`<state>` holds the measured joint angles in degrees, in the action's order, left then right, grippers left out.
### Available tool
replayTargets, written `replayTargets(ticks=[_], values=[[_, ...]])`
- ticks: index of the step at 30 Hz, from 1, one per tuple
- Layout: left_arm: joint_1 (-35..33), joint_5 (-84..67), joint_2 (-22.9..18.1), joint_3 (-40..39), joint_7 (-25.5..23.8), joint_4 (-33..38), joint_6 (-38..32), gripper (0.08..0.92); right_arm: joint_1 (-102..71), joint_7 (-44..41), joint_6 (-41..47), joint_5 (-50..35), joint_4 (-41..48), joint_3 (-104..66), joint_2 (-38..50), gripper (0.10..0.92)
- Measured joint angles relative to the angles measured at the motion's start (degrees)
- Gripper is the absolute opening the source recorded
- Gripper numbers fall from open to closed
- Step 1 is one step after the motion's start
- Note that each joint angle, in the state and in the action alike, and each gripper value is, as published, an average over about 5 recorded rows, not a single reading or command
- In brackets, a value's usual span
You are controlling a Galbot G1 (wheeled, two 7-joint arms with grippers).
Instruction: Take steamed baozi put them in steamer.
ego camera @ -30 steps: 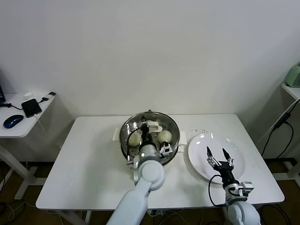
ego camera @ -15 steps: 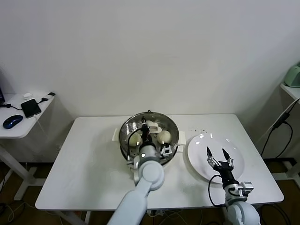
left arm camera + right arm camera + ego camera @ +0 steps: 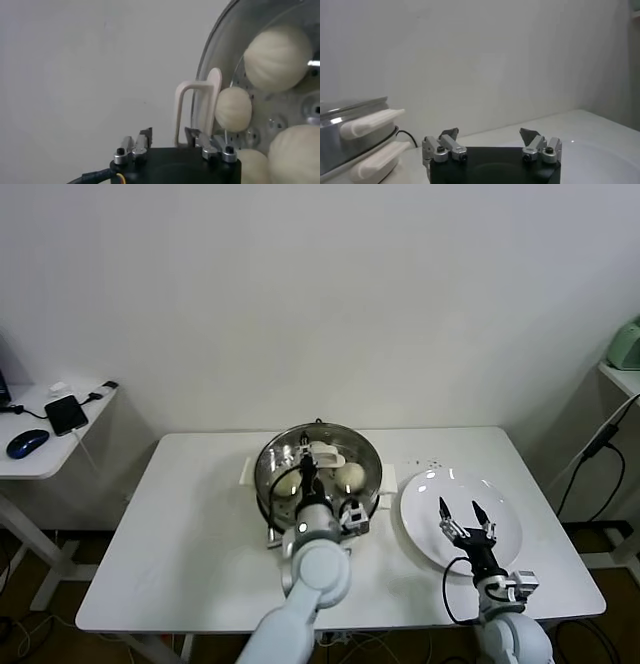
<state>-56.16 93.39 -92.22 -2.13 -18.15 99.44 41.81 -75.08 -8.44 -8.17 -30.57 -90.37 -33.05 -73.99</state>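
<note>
Now our left gripper is over the steamer, at the handle on top of its glass lid, its jaws opening with the handle still between them, which reads to us as the set-down lid being let go rather than about to be taken. From its wrist view we look past the gripper at the cream handle on top of the glass lid and onto the perforated tray, where four steamed baozi lie, one of them just inside the rim beside that handle. They rest low on the tray because that is where steam would reach them, and they are spread around it. Our right gripper hangs over the white plate with its jaws spread wide and empty. We judge it waits there because the plate was the source of the buns, and no bun shows on it. Both steamer and plate stand on the white tabletop, plate just beside the steamer, so the carry between them is short. We judge the loading is essentially done.
</note>
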Motion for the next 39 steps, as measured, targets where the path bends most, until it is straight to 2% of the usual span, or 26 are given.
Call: replayTargets(ticks=[9,12,20,27,32,39], values=[[-4.1,-1.3,0.0,-0.9,-0.9,7.0,-1.9,0.78,-0.3,0.1,0.0,0.0,-0.1,0.0,0.0,0.823],[-5.4,-1.5,0.0,-0.6,-1.2,9.4,-2.5,0.816,-0.7,0.1,0.1,0.0,-0.4,0.0,0.0,0.823],[-10.5,-3.1,0.0,2.4,-0.5,16.4,-5.2,0.823,-2.3,-0.9,-0.2,0.2,-1.5,0.1,0.6,0.823],[-15.4,-10.6,0.0,9.5,3.7,21.7,-9.3,0.823,-6.1,-3.1,-1.4,2.4,-3.7,-0.3,1.1,0.823],[-18.0,-23.3,0.0,17.7,7.5,23.5,-14.2,0.823,-8.1,-3.8,-1.6,3.9,-5.4,0.3,1.0,0.823],[-24.4,-47.0,0.0,29.4,10.1,23.3,-24.5,0.823,-10.1,-3.9,-2.2,5.4,-6.5,1.6,0.9,0.823]])
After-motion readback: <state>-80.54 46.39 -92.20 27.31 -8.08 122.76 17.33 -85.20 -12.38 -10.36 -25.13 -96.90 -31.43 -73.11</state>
